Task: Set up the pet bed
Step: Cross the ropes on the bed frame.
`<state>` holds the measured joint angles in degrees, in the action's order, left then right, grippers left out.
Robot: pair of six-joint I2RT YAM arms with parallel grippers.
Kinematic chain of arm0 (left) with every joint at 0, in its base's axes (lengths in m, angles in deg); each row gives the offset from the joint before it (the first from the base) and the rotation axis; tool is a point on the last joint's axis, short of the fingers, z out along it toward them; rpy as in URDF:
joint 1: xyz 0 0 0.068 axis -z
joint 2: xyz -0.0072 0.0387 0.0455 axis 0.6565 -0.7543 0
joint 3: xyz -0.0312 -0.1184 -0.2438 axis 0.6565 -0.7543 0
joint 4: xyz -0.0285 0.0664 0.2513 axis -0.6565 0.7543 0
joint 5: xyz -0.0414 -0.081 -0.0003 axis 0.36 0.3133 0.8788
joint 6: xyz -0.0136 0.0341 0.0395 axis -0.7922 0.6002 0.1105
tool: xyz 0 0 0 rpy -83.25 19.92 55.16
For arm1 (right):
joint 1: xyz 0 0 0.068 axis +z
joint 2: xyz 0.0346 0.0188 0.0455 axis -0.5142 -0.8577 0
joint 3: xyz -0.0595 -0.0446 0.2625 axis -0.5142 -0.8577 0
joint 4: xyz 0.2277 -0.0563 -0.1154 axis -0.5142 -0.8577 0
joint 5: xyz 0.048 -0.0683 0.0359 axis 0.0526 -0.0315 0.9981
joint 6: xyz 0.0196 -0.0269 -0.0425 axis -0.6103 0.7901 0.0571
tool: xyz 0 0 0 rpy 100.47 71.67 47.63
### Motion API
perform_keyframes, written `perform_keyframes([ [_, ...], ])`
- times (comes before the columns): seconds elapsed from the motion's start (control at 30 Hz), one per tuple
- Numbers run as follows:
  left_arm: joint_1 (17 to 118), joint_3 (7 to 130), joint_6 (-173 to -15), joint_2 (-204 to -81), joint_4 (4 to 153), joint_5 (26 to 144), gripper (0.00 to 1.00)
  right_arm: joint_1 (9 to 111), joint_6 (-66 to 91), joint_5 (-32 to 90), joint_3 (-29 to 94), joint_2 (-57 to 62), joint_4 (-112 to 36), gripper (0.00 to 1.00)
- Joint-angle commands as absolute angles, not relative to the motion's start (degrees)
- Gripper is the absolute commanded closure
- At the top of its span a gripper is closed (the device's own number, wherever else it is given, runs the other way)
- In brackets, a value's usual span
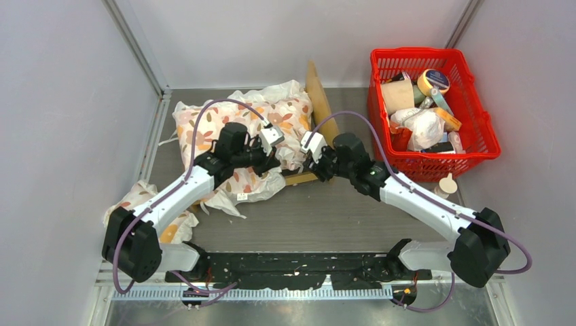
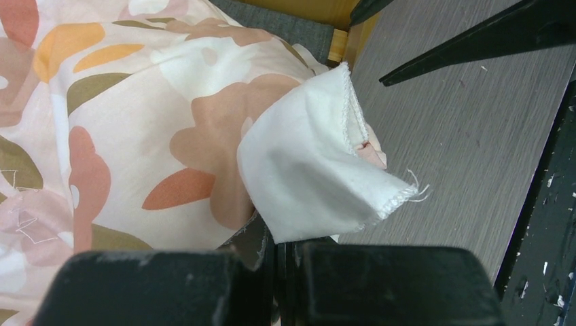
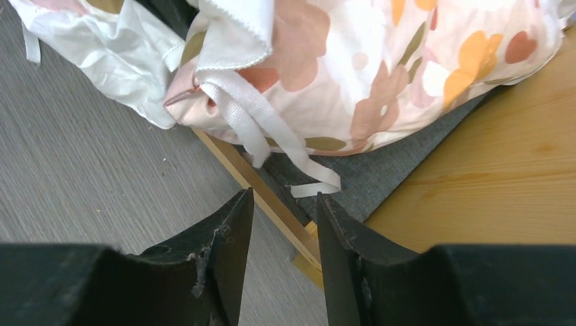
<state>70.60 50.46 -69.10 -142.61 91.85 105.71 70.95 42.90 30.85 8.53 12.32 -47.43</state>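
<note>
The pet bed [image 1: 303, 178] lies mid-table; its wooden headboard [image 1: 315, 87] stands on the right and the rest is buried under a floral cushion [image 1: 231, 125]. My left gripper [image 2: 289, 248] is shut on the cushion's fabric, just below a folded white corner [image 2: 312, 170]. My right gripper [image 3: 284, 200] stands open over the bed's light-wood side rail [image 3: 272, 200] with nothing between its fingers. In front of it a white ribbon tie [image 3: 261, 119] hangs from the cushion [image 3: 380, 61] onto the dark grey sleeping surface [image 3: 387, 170]. The two grippers [image 1: 272, 161] [image 1: 319, 164] face each other closely.
A red plastic basket [image 1: 490, 136] full of small items stands at the back right. A small white object [image 1: 447, 183] lies in front of it. Another floral cloth [image 1: 142, 197] is bunched at the left. Grey walls close in both sides and the back.
</note>
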Motion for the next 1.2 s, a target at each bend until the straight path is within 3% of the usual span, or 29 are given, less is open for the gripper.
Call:
perform_keyframes([
  [0.0,70.13,51.88,-68.0,-141.42,93.74,104.54,1.0,71.14,41.16,28.76,8.59,14.1,-44.41,0.55],
  [0.3,70.57,50.87,-67.03,-141.19,94.43,104.05,1.0,71.22,41.1,28.35,10.98,13.92,-45.86,0.58],
  [0.43,70.56,50.9,-66.65,-140.96,94.54,104.59,1.0,71.2,49.51,26.34,9.7,14.21,-44.61,0.6],
  [0.63,70.57,51.23,-66.85,-141.3,94.54,104.85,1.0,71.39,62.16,28.61,7.65,12.73,-41.96,0.56],
  [1.17,70.56,49.68,-70.62,-142.15,90.32,109.06,1.0,71.86,63.53,31.38,1.78,5.01,-27.63,0.53],
])
